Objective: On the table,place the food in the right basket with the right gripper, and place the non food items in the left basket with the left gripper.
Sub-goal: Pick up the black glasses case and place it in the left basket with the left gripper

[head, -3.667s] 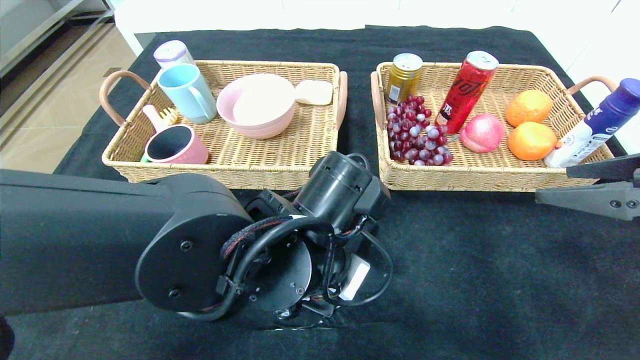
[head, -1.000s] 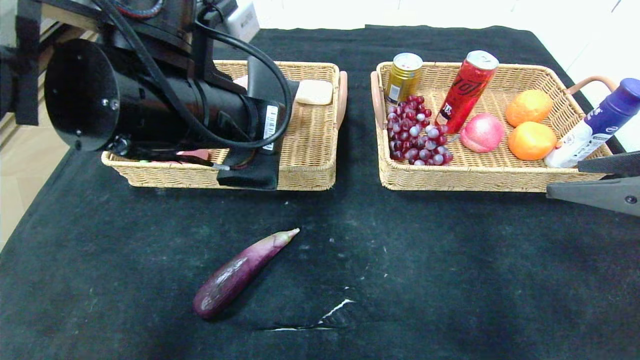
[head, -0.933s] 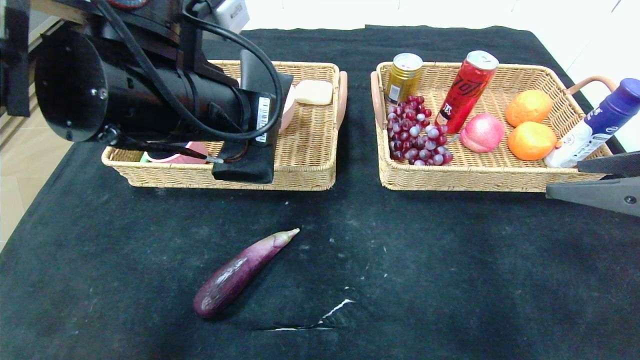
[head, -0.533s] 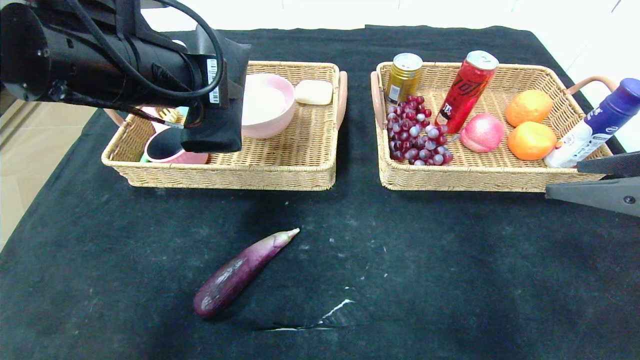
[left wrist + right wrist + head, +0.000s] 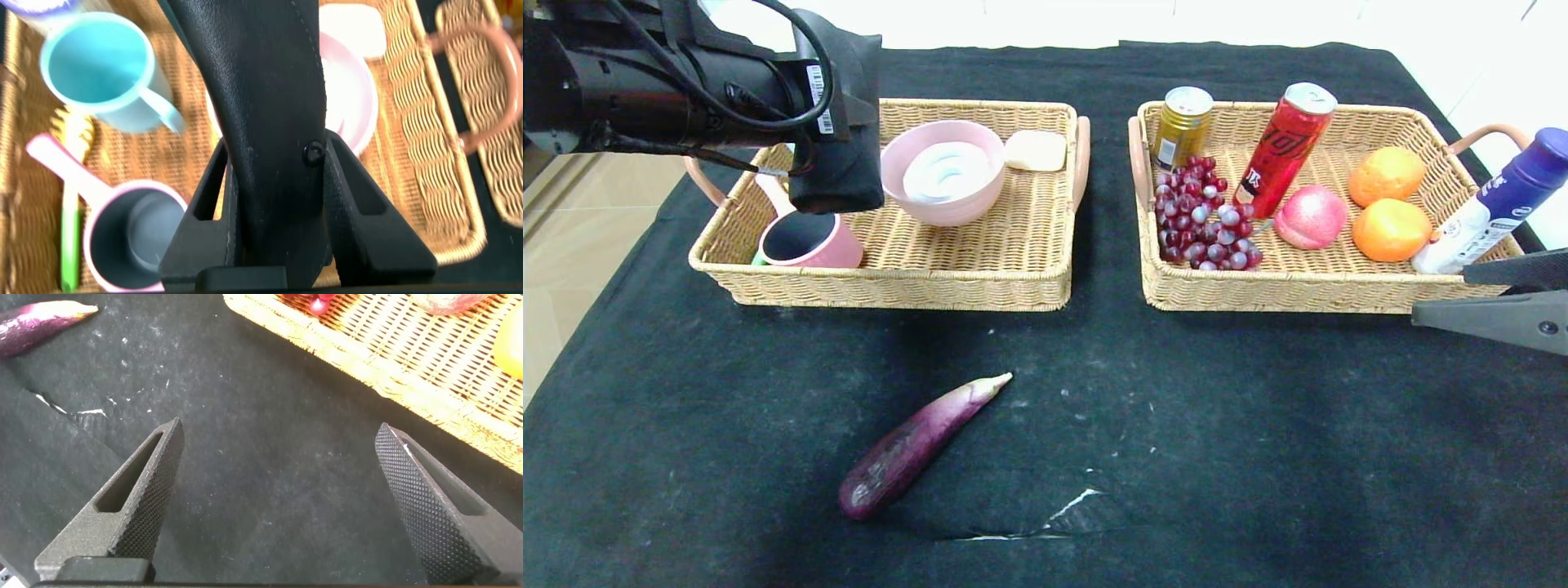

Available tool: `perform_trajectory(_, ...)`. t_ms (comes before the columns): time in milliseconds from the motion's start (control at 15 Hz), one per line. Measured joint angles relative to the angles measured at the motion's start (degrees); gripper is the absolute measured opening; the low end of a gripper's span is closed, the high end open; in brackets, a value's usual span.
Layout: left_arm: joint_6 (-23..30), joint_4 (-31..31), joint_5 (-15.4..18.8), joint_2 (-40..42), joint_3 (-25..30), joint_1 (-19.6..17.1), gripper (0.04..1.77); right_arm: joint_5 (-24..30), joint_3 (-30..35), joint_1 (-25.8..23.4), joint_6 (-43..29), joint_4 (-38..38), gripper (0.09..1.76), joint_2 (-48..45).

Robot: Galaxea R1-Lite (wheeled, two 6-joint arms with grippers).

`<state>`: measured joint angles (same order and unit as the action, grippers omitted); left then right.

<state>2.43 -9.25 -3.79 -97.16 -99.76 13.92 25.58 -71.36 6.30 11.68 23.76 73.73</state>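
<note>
My left gripper (image 5: 827,122) hangs over the left basket (image 5: 890,290), above its left half, shut on a flat black leather-like item (image 5: 837,175) that dangles from it. In the left wrist view that black item (image 5: 270,98) fills the gap between the jaws of the left gripper (image 5: 278,204). A purple eggplant (image 5: 915,445) lies on the black cloth in front of the baskets. My right gripper (image 5: 1494,314) rests at the right edge by the right basket (image 5: 1282,298), open and empty. From the right wrist, the right gripper (image 5: 279,429) faces bare cloth, with the eggplant (image 5: 37,327) far off.
The left basket holds a pink bowl (image 5: 943,171), a pink mug (image 5: 805,241), a blue cup (image 5: 98,69) and a soap bar (image 5: 1035,150). The right basket holds grapes (image 5: 1201,220), two cans, a peach, two oranges and a leaning bottle (image 5: 1494,204). The cloth has a tear (image 5: 1045,523).
My left arm has swung left and back over the left basket with the black item, uncovering the pink bowl. The right arm and the eggplant have stayed put.
</note>
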Motion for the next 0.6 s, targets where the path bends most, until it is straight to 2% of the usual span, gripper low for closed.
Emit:
perform_trajectory(333, 0.1, 2.5, 4.1, -1.9, 0.3, -4.2, 0.64, 0.0, 0.0, 0.0, 0.0, 0.0, 1.71, 0.0)
perform_trajectory(600, 0.1, 3.6, 4.9, -3.2, 0.0, -6.1, 0.64, 0.0, 0.0, -0.1, 0.0, 0.0, 1.71, 0.0)
